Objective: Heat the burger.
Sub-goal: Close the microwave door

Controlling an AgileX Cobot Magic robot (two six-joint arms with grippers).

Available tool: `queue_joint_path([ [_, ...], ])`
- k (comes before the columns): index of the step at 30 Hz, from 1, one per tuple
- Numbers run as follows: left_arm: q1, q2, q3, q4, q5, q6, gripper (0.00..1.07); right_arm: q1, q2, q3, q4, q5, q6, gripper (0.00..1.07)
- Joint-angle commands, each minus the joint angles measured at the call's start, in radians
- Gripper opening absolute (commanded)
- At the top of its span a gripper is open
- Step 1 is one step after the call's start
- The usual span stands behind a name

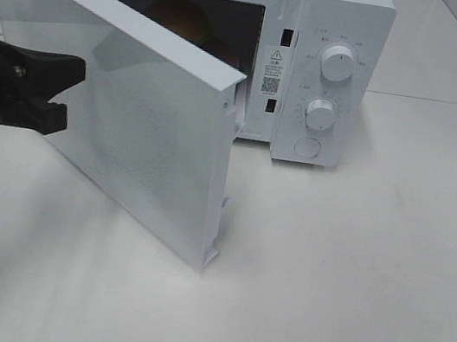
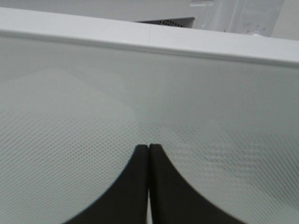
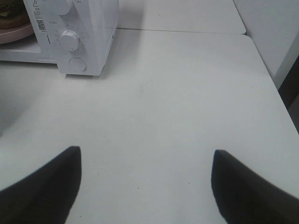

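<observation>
The burger [image 1: 182, 19] sits inside the white microwave [image 1: 347, 15]; only its golden bun shows above the half-open door [image 1: 156, 133]. In the right wrist view the burger [image 3: 10, 17] rests on a pink plate [image 3: 18, 34] in the cavity. My left gripper [image 1: 67, 94] is shut, its black tips against the door's outer face, and the left wrist view shows the left gripper [image 2: 148, 147] with fingers pressed together on the dotted door panel [image 2: 210, 116]. The right gripper [image 3: 145, 151] hangs open over bare table, holding nothing; it is outside the high view.
The microwave's control panel has two knobs [image 1: 337, 65] [image 1: 320, 113] and a round button [image 1: 306, 146]. The door swings out over the white table [image 1: 351, 279] toward the front left. The table's right edge [image 3: 266, 70] shows in the right wrist view.
</observation>
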Motion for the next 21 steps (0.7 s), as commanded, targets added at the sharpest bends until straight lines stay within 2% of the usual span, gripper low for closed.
queue_joint_path([
  [1,-0.059,0.031,-0.047,-0.067,-0.005,0.004,0.00,-0.005,-0.025,0.002,-0.004,-0.014,-0.015,0.73],
  [2,-0.059,0.031,-0.047,-0.067,-0.005,0.004,0.00,-0.005,-0.025,0.002,-0.004,-0.014,-0.015,0.73],
  [4,-0.122,0.079,-0.099,-0.166,-0.003,0.041,0.00,-0.005,-0.025,0.002,-0.004,-0.014,-0.015,0.73],
  [7,-0.139,0.093,-0.113,-0.196,0.000,0.044,0.00,-0.005,-0.025,0.002,-0.004,-0.014,-0.015,0.73],
  [8,-0.169,0.116,-0.142,-0.262,0.019,0.047,0.00,-0.005,-0.025,0.002,-0.004,-0.014,-0.015,0.73],
  [10,-0.181,0.128,-0.158,-0.290,0.028,0.048,0.00,-0.005,-0.025,0.002,-0.004,-0.014,-0.015,0.73],
  [12,-0.230,0.175,-0.221,-0.389,0.048,0.083,0.00,-0.005,-0.025,0.002,-0.004,-0.014,-0.015,0.73],
  [15,-0.240,0.185,-0.236,-0.406,0.048,0.094,0.00,-0.005,-0.025,0.002,-0.004,-0.014,-0.015,0.73],
  [17,-0.272,0.223,-0.297,-0.438,0.048,0.117,0.00,-0.005,-0.025,0.002,-0.004,-0.014,-0.015,0.73],
  [18,-0.272,0.223,-0.297,-0.438,0.048,0.117,0.00,-0.005,-0.025,0.002,-0.004,-0.014,-0.015,0.73],
  [20,-0.304,0.283,-0.374,-0.475,0.050,0.127,0.00,-0.005,-0.025,0.002,-0.004,-0.014,-0.015,0.73],
  [21,-0.304,0.283,-0.374,-0.475,0.050,0.127,0.00,-0.005,-0.025,0.002,-0.004,-0.014,-0.015,0.73],
])
